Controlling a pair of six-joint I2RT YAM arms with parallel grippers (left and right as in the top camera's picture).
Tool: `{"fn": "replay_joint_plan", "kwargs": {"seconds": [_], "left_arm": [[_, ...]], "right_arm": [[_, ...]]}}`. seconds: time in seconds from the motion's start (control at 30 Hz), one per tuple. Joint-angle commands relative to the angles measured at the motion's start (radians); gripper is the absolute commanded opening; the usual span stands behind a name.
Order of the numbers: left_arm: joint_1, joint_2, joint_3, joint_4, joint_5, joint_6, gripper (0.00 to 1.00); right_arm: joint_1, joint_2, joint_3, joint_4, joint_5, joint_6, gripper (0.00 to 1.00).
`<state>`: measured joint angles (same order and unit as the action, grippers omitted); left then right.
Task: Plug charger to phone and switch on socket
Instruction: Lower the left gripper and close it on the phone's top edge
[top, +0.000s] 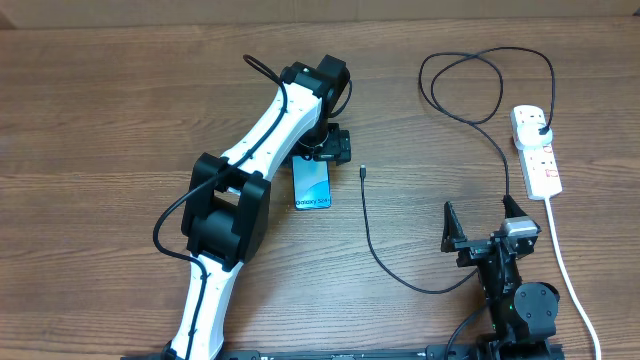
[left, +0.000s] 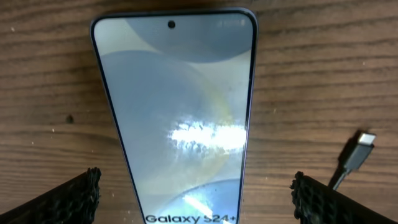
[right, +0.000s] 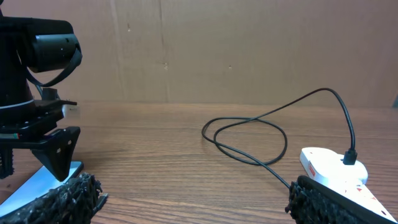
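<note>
1. Black charger cable (top: 372, 240) loops across the wooden table (top: 100, 120). Its plug sits in the white socket (top: 536, 150) at the far right. Its small tip (top: 364, 172) lies loose just beside the phone (top: 312, 183).
2. The phone lies flat, screen up, below the left gripper (top: 322, 152), whose jaws stand wide and empty on either side of it. The right gripper (top: 482, 225) is spread wide too, holding nothing, near the socket.
3. Risk: the tip is tiny and lies flat on the wood, so a pinch may slip or skid it away. Pushing it in could slide the unheld phone.
4. Readable: "Galaxy S24+" on the phone's screen. No writing on the socket can be made out.
</note>
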<state>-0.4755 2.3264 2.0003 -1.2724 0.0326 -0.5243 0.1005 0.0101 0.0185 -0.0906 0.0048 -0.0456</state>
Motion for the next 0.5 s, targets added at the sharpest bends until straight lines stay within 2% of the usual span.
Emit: {"fn": "replay_joint_plan", "kwargs": {"seconds": [0.0, 0.47], "left_arm": [[0.006, 0.01, -0.045, 0.026, -0.014, -0.006, 1.0], [0.024, 0.01, -0.107, 0.089, -0.009, 0.001, 1.0]], "right_arm": [[0.0, -0.007, -0.011, 0.006, 0.002, -0.005, 1.0], [0.0, -0.007, -0.011, 0.006, 0.002, -0.005, 1.0]]}}
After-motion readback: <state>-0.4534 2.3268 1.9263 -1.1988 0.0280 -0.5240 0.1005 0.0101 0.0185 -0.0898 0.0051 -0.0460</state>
